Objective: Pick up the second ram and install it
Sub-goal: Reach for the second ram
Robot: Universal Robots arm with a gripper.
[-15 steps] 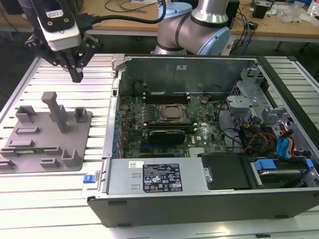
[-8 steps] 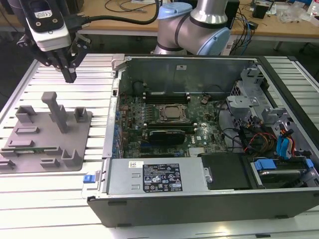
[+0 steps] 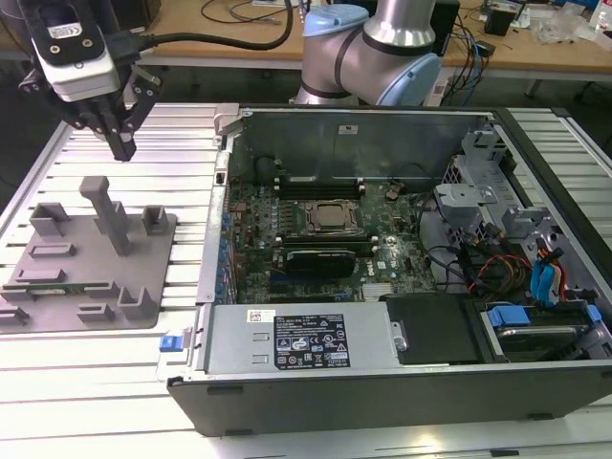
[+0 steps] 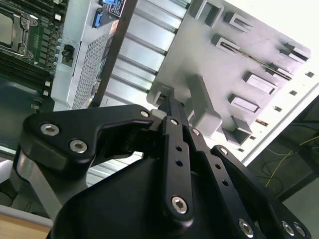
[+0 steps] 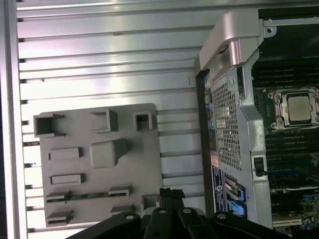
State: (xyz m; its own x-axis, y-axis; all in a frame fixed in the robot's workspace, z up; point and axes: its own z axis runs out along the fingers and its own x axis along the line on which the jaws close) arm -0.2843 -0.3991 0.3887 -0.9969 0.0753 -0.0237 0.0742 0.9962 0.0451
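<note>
Black jaws closed, pointing down over grey tray [image 5: 144,154] holding ram [image 5: 84,195].

No text, number or sign is legible in any view. Label locations:

- Black label [image 3: 320,342], exterior view: on the metal cover [image 3: 229,346] at the near edge of the case. White lines of print and small symbols are present, too small to read.
- White sticker [image 3: 256,316]: on the same cover, just beside the black label, toward the exterior view's left. Dark marks only.
- Pale plate [image 3: 65,31]: on the camera housing [image 3: 81,67] on the arm. Print cannot be made out.
- Label strip [image 5: 218,180], first wrist view: on the case rear panel [image 5: 234,124]. Content blurred.
- Ram [image 5: 89,195]: lies in the tray [image 5: 144,149]. Any print on it is too small to tell.
</note>
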